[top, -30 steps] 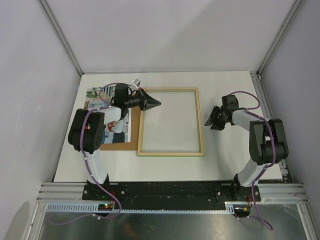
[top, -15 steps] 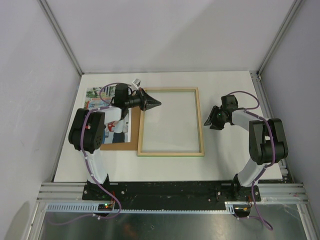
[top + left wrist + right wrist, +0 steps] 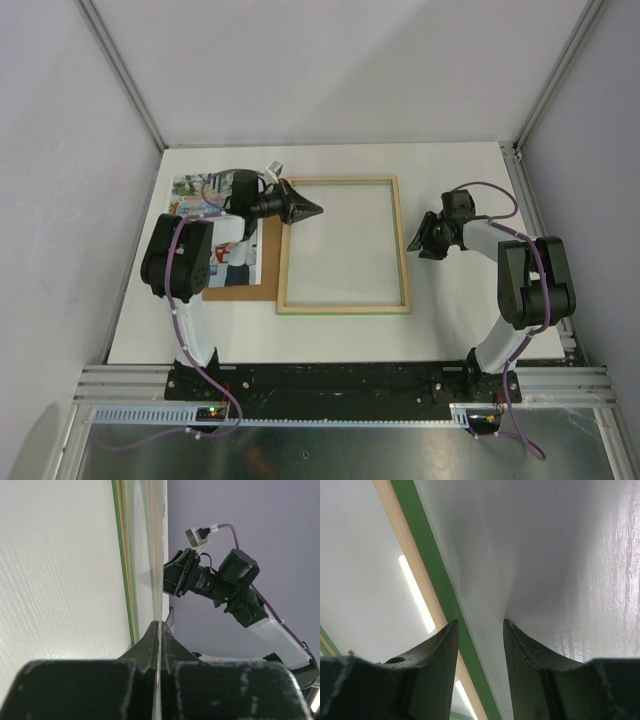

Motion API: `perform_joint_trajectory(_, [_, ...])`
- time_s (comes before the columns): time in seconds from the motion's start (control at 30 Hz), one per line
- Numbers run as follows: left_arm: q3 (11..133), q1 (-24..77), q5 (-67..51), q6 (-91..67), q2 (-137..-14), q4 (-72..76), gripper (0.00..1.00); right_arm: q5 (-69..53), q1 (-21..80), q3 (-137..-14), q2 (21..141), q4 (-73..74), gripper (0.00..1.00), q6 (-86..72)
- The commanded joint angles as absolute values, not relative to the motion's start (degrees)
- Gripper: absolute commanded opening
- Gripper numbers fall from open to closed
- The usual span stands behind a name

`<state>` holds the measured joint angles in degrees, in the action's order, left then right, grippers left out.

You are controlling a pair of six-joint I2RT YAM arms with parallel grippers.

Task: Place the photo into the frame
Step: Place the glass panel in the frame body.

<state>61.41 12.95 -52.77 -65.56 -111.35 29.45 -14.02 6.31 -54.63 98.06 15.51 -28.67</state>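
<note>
Frame (image 3: 340, 306): flat on the table (image 3: 455, 320), pale wood side up
Photo (image 3: 188, 192): at the frame's 9 o'clock, lying on the board (image 3: 245, 290), partly under the left arm
Left gripper (image 3: 312, 209): jaws pressed together, tip at the frame's 10 o'clock corner
Right gripper (image 3: 416, 243): jaws partly apart, holding nothing, just off the frame's 3 o'clock rail

Table: we saw a white tabletop (image 3: 450, 320), matte and faintly grained up close.
Walls: we had the left wall (image 3: 60, 200), back wall (image 3: 340, 70) and right wall (image 3: 600, 200), all plain pale grey.
Posts: we spotted a left post (image 3: 120, 70) and a right post (image 3: 561, 70), both aluminium, rising from the far corners.
Near edge: we saw a silver slotted rail (image 3: 120, 385), with a dull metal sheet (image 3: 340, 450) below it.
Light: we found it soft and even.
</note>
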Motion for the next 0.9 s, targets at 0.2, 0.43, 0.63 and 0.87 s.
perform_joint_trajectory(0.2, [62.24,13.30,-55.71,-66.73,-113.08,31.73,0.00,-13.97,6.50,-54.59,99.20,14.60,0.45,-28.08])
perform_joint_trajectory(0.43, [61.90,13.20,-56.10,-66.97,-113.01,31.75,0.00,-14.06,6.52,-54.62,99.27,14.44,0.45,-28.15])
perform_joint_trajectory(0.63, [61.52,13.18,-56.23,-67.18,-112.74,31.73,0.00,-14.11,6.52,-54.57,99.26,14.49,0.45,-28.02])
perform_joint_trajectory(0.87, [60.65,13.12,-56.20,-67.35,-112.46,31.73,0.00,-14.07,6.58,-54.63,99.52,14.38,0.45,-27.99])
